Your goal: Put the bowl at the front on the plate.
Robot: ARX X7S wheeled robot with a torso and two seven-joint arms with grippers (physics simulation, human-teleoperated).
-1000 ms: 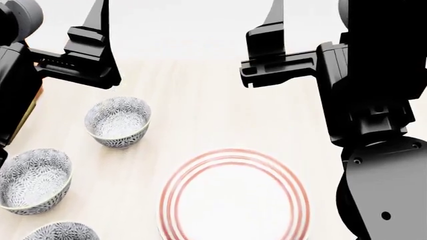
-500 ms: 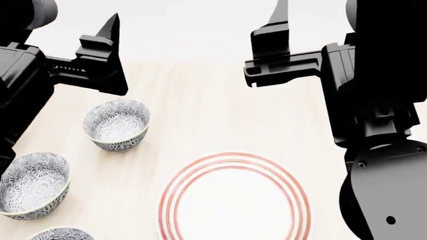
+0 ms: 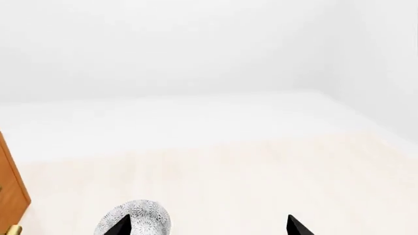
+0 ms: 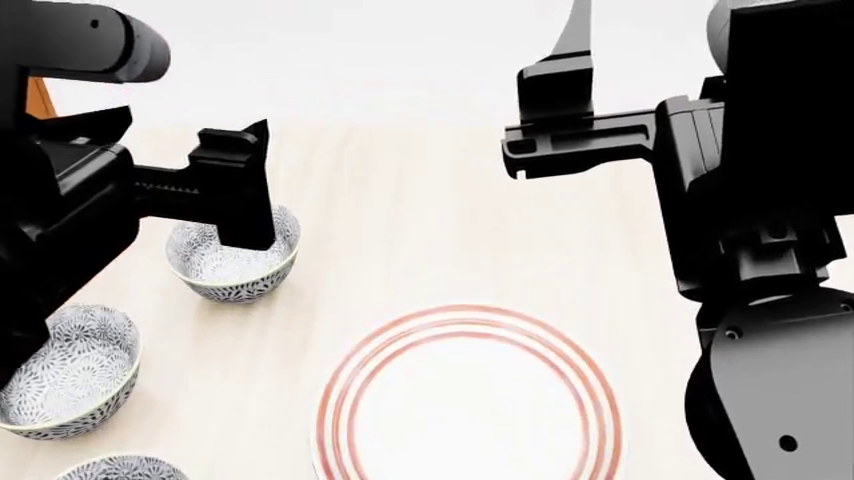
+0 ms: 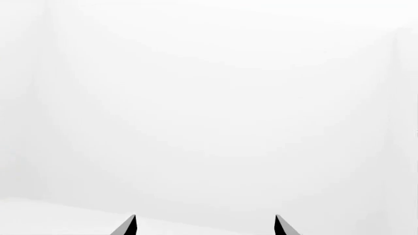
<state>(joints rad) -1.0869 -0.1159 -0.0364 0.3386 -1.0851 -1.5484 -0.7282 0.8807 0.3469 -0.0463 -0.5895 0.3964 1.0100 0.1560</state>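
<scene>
Three patterned bowls sit in a row down the left side of the desk (image 4: 427, 220), and we take the bowl (image 4: 234, 258) farthest forward to be the one the task means. It stands upright on the bare desk, well apart from the plate (image 4: 467, 410), which lies empty nearer the robot and to the right.

The left claw (image 3: 209, 229) hangs right at that bowl with its fingers spread wide and nothing between them. In the wrist view one fingertip (image 3: 122, 226) overlaps the bowl while the other is far off over bare desk, so the bowl is not centred in the gap. We cannot tell from here how high the tips are above the rim.

We judge that a rim pinch suits this: one finger inside, one outside the wall. So we come straight down, stop short of the bowl's floor, then close gently, because a deep glazed bowl could tip or skate away if nudged sideways. Then we lift clear before swinging right, staying away from the middle bowl (image 4: 67, 370) and the nearest bowl (image 4: 120, 468), and aim for the middle of the red rings.

The right claw (image 5: 205, 226) is raised, spread and empty, looking at blank background. It is best left parked there.
</scene>
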